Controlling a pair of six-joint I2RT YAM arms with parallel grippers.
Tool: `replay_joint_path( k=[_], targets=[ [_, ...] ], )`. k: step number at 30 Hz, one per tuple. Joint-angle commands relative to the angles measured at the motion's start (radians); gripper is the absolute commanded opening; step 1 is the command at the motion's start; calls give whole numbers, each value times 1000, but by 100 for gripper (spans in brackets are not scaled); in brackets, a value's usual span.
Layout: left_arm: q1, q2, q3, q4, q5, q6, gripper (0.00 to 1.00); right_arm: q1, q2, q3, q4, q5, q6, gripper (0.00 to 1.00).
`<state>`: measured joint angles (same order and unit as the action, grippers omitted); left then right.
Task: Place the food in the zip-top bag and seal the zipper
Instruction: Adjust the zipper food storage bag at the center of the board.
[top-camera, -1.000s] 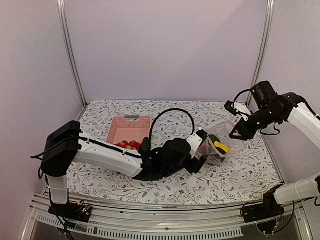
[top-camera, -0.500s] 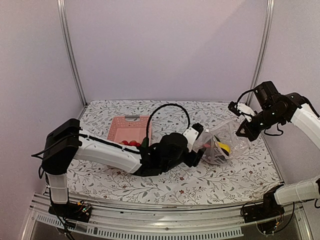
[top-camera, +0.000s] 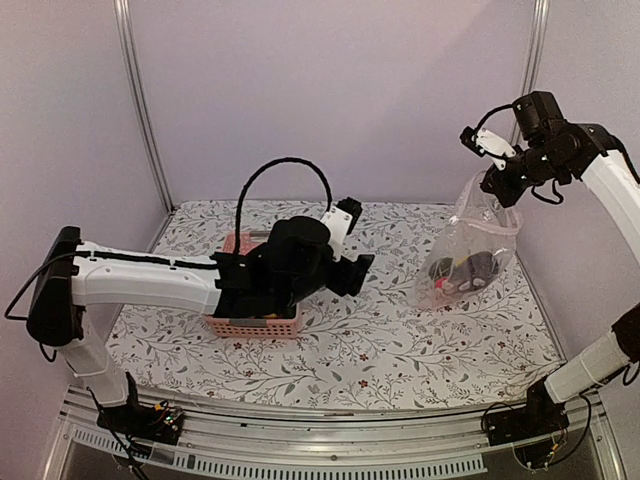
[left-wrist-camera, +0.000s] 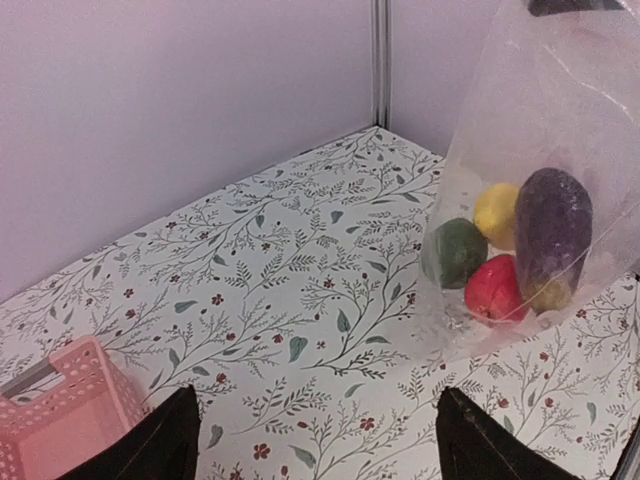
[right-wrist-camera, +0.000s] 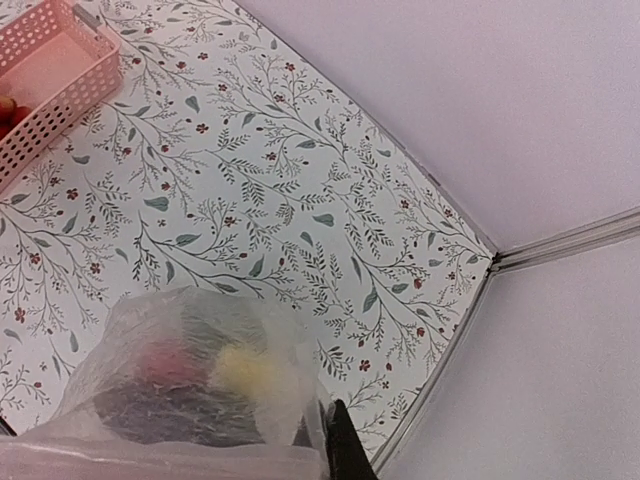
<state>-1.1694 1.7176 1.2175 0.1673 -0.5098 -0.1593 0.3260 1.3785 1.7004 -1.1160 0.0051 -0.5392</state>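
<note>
Clear, crinkly bag (top-camera: 478, 225), colourful food (top-camera: 465, 275) inside

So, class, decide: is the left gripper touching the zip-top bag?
Apart. Left wrist view shows floral table between the left gripper and the zip-top bag.

We are looking into a robotics lab test booth, not a home. Plain lilac panels (top-camera: 330, 100) are closing in three sides and aluminium posts (top-camera: 140, 110) are framing the corners. The left arm (top-camera: 140, 280) and right arm (top-camera: 610, 190) are standing on a metal rail (top-camera: 330, 455) at the near edge of a floral-covered table (top-camera: 380, 350).
</note>
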Motion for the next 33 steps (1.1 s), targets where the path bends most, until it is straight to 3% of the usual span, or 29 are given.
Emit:
replay_joint_path(
  k=[1, 7, 21, 33],
  targets=[
    [30, -69, -48, -218, -38, -43, 81, -5, 129, 172, 8, 120, -24, 0],
    [68, -163, -105, -344, -77, -101, 83, -12, 202, 206, 58, 188, 2, 0],
    [234, -261, -205, -494, 79, -215, 82, -16, 54, -244, 114, -176, 83, 0],
    [351, -226, -123, -745, 216, -258, 79, -17, -70, -416, 215, -337, 122, 0]
  ],
)
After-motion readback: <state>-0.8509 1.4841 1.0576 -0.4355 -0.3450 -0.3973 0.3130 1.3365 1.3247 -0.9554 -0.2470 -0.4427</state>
